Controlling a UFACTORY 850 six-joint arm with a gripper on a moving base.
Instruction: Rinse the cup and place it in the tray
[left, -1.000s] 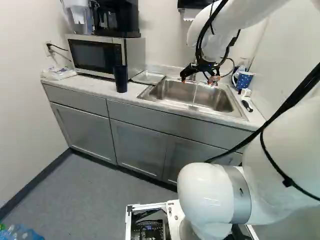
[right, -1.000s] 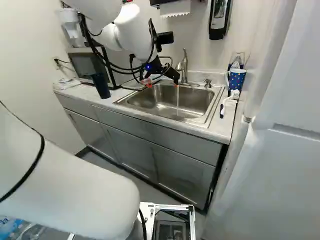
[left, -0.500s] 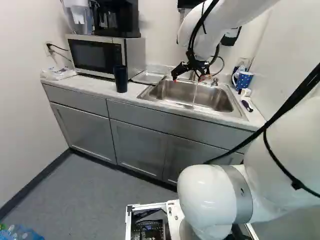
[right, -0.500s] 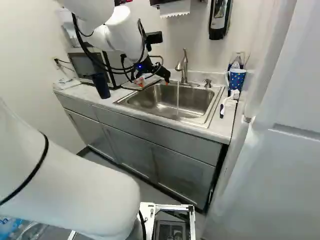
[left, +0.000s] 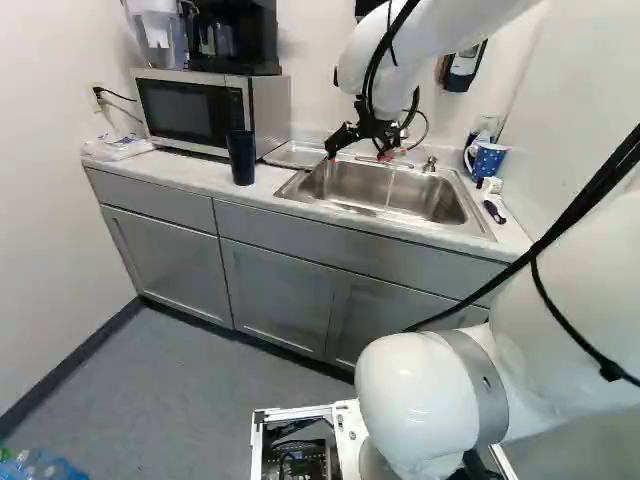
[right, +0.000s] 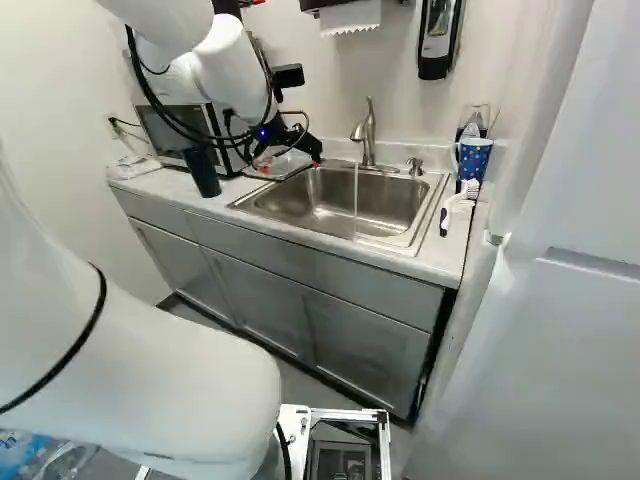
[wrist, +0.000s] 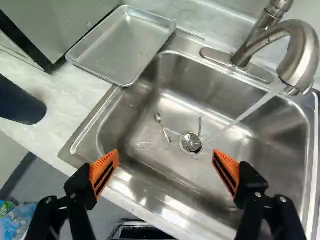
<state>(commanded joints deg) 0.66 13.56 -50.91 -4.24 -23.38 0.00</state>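
My gripper (left: 357, 156) hangs over the left part of the sink in the left base view. In the wrist view the gripper (wrist: 166, 162) is open, its orange pads wide apart with only the sink below between them. A dark cup (left: 241, 158) stands upright on the counter, clear of the fingers, beside the microwave. Between microwave and sink lies the shallow metal tray (wrist: 120, 45), with nothing on it. Water runs from the faucet (wrist: 300, 55) into the metal sink (wrist: 185, 107).
A spoon (wrist: 162, 126) lies in the basin near the drain (wrist: 191, 143), with another small handle beside it. The microwave (left: 205, 112) stands left of the tray. At the sink's right are a blue dotted mug (right: 473, 157) and a white-headed brush (right: 458, 205).
My arm has swung left over the sink, towards the tray and the dark cup, its gripper staying open. The base and the objects on the counter have not moved.
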